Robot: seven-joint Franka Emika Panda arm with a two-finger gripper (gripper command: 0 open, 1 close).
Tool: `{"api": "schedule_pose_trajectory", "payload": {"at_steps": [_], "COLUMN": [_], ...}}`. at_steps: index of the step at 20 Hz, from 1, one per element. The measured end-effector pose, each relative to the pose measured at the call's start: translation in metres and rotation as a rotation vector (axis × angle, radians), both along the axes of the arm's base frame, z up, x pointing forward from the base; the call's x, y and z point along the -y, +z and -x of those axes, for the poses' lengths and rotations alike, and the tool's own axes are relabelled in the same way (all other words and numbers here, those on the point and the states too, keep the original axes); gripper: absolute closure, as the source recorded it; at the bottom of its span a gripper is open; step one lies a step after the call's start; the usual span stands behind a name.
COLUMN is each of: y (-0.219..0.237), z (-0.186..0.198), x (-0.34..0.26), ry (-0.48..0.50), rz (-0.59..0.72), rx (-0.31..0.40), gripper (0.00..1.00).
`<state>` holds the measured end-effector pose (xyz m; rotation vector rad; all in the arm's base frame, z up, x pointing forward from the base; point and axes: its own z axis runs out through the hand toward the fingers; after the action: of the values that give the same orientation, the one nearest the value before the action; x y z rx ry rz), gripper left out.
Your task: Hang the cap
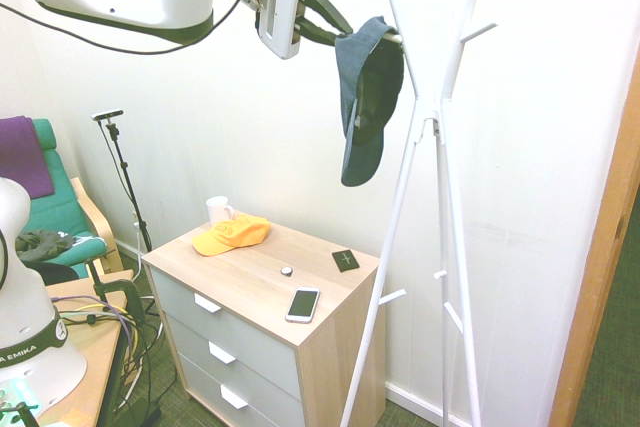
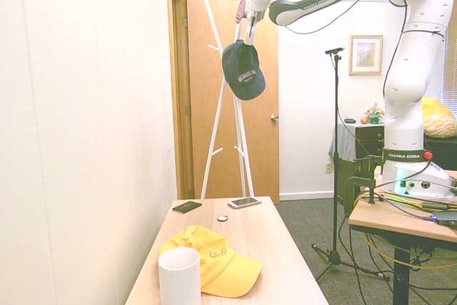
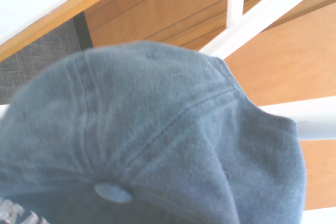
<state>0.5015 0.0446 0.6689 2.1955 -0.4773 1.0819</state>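
Cap (image 1: 366, 97), navy w/ white lettering, hangs on upper peg of white coat stand (image 1: 440, 207), brim down. Gripper (image 1: 345, 32) at cap's crown; finger state can't tell. Yellow cap (image 1: 232, 234) on dresser (image 1: 262, 292) below.

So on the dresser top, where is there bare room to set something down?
The dresser top is bare between the yellow cap and the smartphone, apart from a small round object. The front-left corner is free too. It is crowded at the back: white mug, yellow cap, black wallet.
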Motion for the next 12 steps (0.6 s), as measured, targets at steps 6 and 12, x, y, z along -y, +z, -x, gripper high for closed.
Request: {"api": "schedule_pose_trajectory", "payload": {"at_steps": [6, 12], "y": [0.001, 0.002], "z": [0.002, 0.016], "x": [0.003, -0.005], "ry": [-0.004, -0.002], "rz": [-0.006, -0.216], "rx": [0.007, -0.046], "gripper": [0.0, 0.0]}}
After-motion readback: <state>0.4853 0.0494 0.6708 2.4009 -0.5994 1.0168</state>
